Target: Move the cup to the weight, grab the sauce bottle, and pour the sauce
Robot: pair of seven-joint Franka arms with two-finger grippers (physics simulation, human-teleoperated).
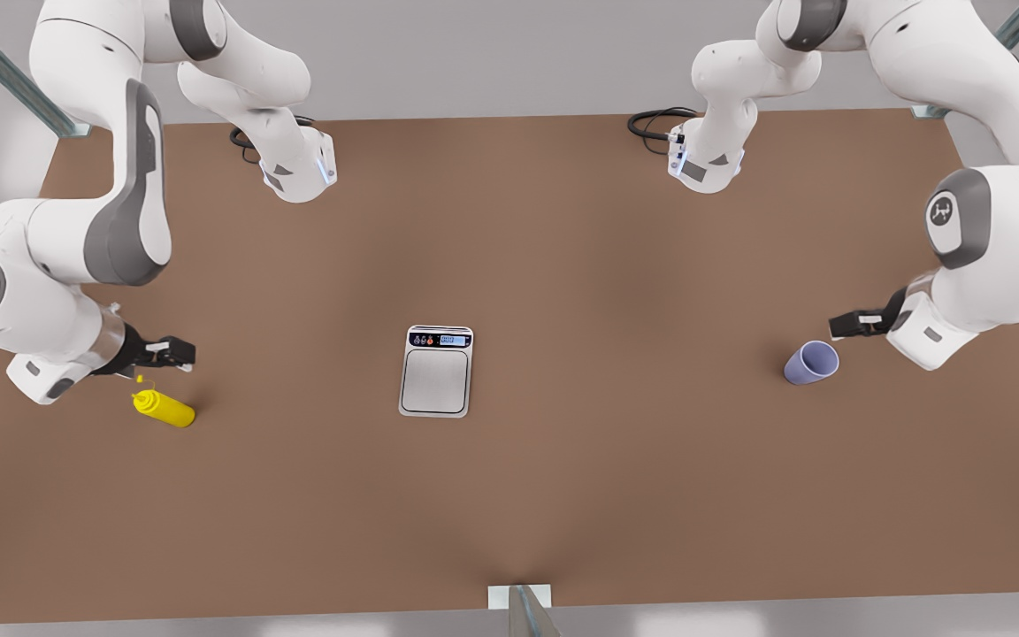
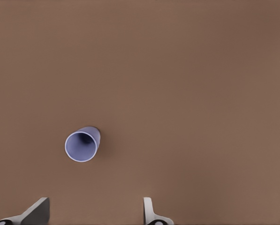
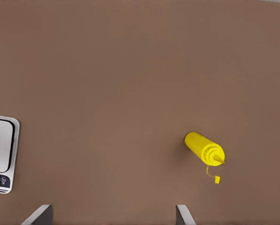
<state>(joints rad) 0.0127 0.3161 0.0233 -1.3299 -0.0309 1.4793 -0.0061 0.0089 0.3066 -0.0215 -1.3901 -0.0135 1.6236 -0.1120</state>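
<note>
My left gripper sits at front view's right, arm bent low, fingers spread wide, nothing betw. them. My right gripper at front view's left, wrist low, fingers also apart, empty.

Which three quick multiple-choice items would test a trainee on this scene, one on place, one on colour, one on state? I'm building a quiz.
1. The scale lies:
A. mid-table
B. under the cup
C. against the bottle

2. The cup is:
A. red
B. lavender
C. green

3. The left gripper is:
A. shut on the cup
B. shut on nothing
C. open

Key:
1 A, it lies between the cup and the bottle, apart from both.
2 B, seen in the left wrist view.
3 C, its fingers stand apart above the table; the right gripper is open too.
</note>
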